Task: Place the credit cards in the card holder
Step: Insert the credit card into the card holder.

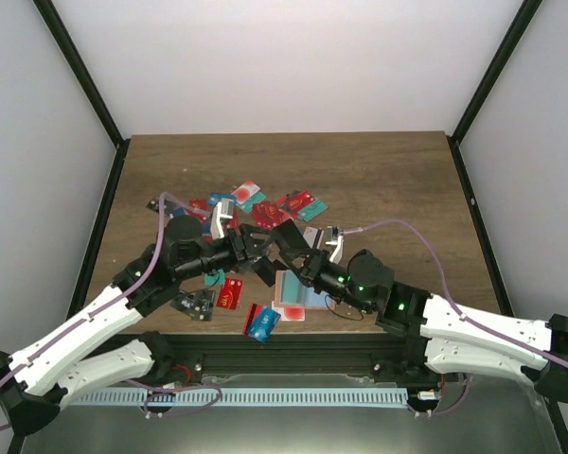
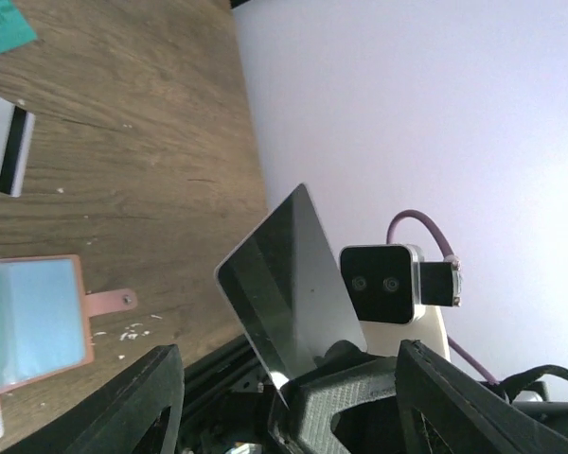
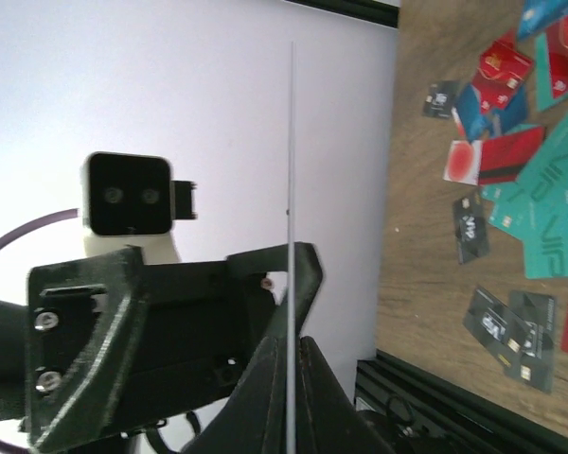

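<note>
My right gripper (image 1: 301,263) is shut on a dark grey credit card (image 1: 290,242) and holds it upright above the table. In the right wrist view the card (image 3: 292,170) shows edge-on between the shut jaws (image 3: 292,345). My left gripper (image 1: 260,244) is open, its wide-spread fingers (image 2: 156,397) on either side of that card (image 2: 284,274) without touching it. The tan card holder (image 1: 289,314) lies flat below the grippers with a light blue card on or in it. It also shows in the left wrist view (image 2: 83,317).
Several loose cards lie scattered behind the grippers (image 1: 256,200). A red card (image 1: 230,291), a blue card (image 1: 262,324) and black cards (image 1: 197,303) lie near the front edge. Teal, red and black cards show in the right wrist view (image 3: 540,227). A black frame rail (image 1: 293,342) borders the table front.
</note>
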Controlling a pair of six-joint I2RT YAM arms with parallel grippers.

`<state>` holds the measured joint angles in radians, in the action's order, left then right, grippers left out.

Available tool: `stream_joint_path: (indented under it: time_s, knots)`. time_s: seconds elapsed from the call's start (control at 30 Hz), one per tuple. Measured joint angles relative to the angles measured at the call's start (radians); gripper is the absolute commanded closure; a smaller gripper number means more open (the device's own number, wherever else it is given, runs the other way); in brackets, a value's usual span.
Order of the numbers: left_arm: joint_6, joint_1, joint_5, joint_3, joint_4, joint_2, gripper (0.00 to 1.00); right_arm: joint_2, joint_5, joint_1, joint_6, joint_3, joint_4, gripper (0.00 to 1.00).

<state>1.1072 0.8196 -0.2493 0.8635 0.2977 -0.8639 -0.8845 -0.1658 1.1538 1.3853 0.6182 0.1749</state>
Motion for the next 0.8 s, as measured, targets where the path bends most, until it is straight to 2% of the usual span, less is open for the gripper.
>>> stream_joint_path:
  time_s: [0.3, 0.37, 0.5, 0.57, 0.6, 0.7, 0.77, 0.8]
  knots:
    - [0.041, 0.000, -0.074, -0.050, -0.161, -0.047, 0.56, 0.001, 0.000, -0.001, -0.046, -0.014, 0.114, 0.99]
    - [0.045, 0.000, -0.080, -0.050, -0.194, -0.057, 0.66, 0.000, 0.003, -0.001, -0.047, -0.024, 0.132, 0.99]
    - [0.051, -0.001, -0.094, -0.051, -0.243, -0.076, 0.95, -0.014, 0.011, -0.001, -0.050, -0.031, 0.166, 0.99]
    - [0.055, -0.003, -0.096, -0.053, -0.256, -0.082, 0.96, -0.016, 0.011, -0.003, -0.053, -0.031, 0.180, 0.97]
    - [0.055, -0.003, -0.096, -0.054, -0.266, -0.084, 0.96, -0.017, 0.011, -0.005, -0.054, -0.031, 0.183, 0.88]
    - [0.053, -0.004, -0.096, -0.054, -0.279, -0.083, 0.96, -0.016, 0.015, -0.013, -0.056, -0.030, 0.182, 0.48]
    - [0.048, -0.004, -0.094, -0.054, -0.281, -0.083, 0.96, -0.017, 0.030, -0.020, -0.065, -0.027, 0.144, 0.33]
    - [0.041, -0.004, -0.093, -0.053, -0.274, -0.083, 0.96, -0.015, 0.037, -0.026, -0.071, -0.022, 0.115, 0.30]
